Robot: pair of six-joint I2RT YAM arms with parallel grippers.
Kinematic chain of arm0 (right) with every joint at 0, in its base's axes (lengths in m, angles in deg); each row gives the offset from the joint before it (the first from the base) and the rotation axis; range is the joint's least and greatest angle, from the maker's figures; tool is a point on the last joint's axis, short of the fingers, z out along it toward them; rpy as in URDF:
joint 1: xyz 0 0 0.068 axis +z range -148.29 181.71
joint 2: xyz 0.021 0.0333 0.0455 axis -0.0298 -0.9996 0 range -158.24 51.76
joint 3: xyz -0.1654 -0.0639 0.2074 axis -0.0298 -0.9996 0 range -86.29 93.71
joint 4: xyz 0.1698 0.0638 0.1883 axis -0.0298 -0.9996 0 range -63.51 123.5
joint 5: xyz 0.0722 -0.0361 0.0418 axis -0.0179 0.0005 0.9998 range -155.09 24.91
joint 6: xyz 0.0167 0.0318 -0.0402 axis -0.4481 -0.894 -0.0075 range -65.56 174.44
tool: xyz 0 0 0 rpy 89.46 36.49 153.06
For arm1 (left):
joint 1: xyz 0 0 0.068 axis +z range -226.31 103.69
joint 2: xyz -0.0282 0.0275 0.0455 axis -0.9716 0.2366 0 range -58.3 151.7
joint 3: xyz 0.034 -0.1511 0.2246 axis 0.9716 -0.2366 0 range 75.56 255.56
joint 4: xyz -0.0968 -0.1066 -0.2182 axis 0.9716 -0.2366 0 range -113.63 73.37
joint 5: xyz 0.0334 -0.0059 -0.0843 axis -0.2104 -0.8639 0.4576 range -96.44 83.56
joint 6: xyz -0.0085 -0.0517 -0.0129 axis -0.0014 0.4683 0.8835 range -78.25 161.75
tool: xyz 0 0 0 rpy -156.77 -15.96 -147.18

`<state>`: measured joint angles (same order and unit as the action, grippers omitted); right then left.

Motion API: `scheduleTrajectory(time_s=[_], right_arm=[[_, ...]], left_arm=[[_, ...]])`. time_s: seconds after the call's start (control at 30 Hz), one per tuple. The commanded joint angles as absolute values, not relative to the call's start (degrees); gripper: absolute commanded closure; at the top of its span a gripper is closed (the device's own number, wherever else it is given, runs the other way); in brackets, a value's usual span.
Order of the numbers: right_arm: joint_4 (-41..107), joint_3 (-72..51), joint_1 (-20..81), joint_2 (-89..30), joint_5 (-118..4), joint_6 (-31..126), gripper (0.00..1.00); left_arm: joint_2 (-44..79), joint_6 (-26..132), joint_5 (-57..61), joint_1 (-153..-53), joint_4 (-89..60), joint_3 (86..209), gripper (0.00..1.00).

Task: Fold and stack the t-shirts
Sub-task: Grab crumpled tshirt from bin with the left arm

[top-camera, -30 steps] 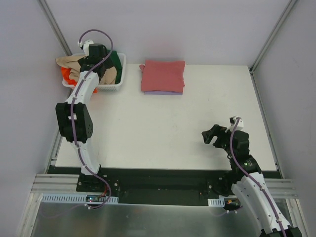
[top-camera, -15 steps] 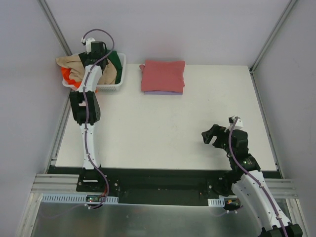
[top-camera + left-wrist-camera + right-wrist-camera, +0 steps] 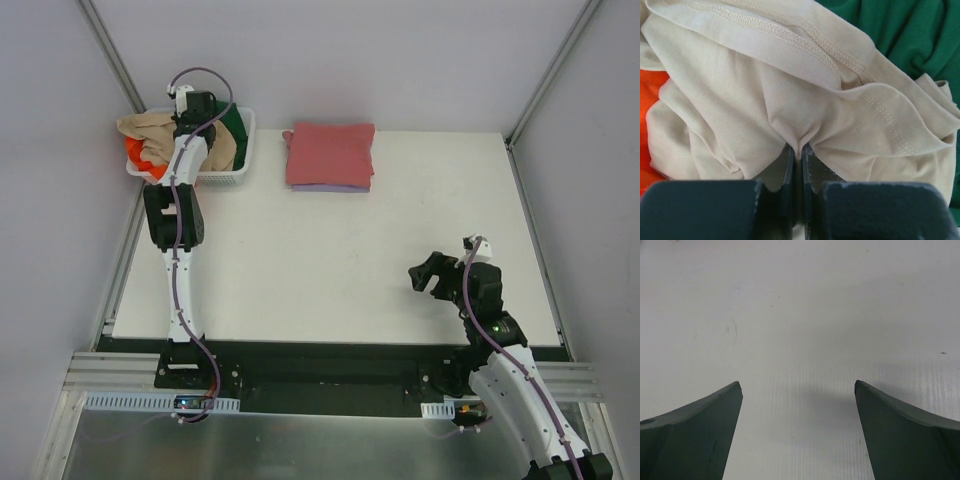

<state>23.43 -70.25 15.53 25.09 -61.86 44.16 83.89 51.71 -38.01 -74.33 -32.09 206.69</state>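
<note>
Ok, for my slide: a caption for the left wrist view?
Left tool pinches a fold of the soft tan-beige cloth t-shirt.

basket [image 3: 228,177] at far left corner of table [image 3: 330,260], stack of folded t-shirts [image 3: 330,152] to its right along the far edge.

in basket, a heap of loose t-shirts [image 3: 150,128]: top shirt [image 3: 790,100] across the middle and over the left rim, second shirt [image 3: 135,157] under it at near left, third shirt [image 3: 236,120] under it at far right. left gripper [image 3: 797,149] down on the heap, a fold of top shirt between its fingers [image 3: 789,167]. in the stack, one folded shirt squarely on another. right gripper [image 3: 425,272] over bare table at near right, well apart from stack and basket.
</note>
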Motion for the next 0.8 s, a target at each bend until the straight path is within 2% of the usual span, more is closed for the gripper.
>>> scheduleTrajectory(time_s=[0.0,0.17,0.6,0.77], right_arm=[[25.2,-69.4,15.8,25.6,-62.9,44.1,0.04],[25.1,-69.3,15.8,25.7,-63.2,44.0,0.04],[25.1,-69.1,15.8,26.6,-61.6,43.7,0.04],[25.1,-69.1,15.8,27.1,-60.7,43.5,0.04]], left_arm=[[78.1,51.6,-37.4,-74.1,-31.9,207.2,1.00],[69.2,52.9,-32.7,-74.1,-31.9,206.1,1.00],[40.3,63.7,-2.1,-76.2,-32.5,200.8,1.00],[29.3,64.3,4.4,-83.0,-32.4,195.5,1.00]])
